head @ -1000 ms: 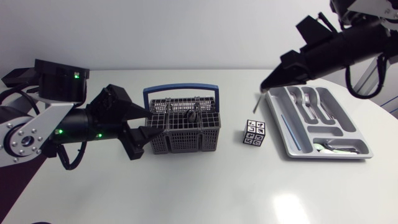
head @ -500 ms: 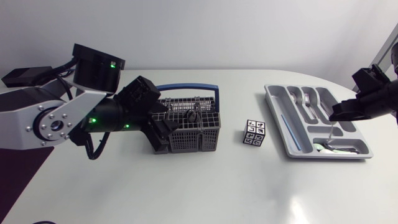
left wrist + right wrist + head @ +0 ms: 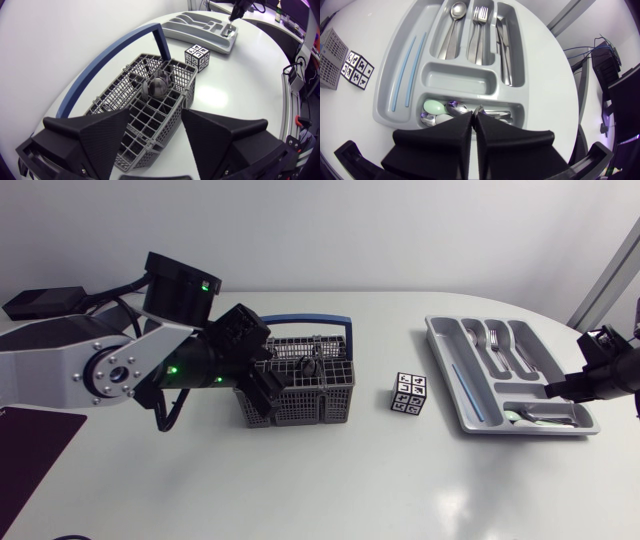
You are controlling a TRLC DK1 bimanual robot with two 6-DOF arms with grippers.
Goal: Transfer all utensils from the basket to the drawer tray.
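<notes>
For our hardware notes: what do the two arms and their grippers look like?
The left arm has silver-grey links with a round bolted joint, black housings, green lights and black cables. The right arm shows only black parts. The left gripper and right gripper have matte black, broad wedge-shaped fingers.

no legible text or numbers; only black-and-white coded marker squares on the small cube (image 3: 410, 393)

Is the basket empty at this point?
Not empty. The left wrist view shows a shiny round-headed utensil sitting in one compartment of the basket.
</notes>
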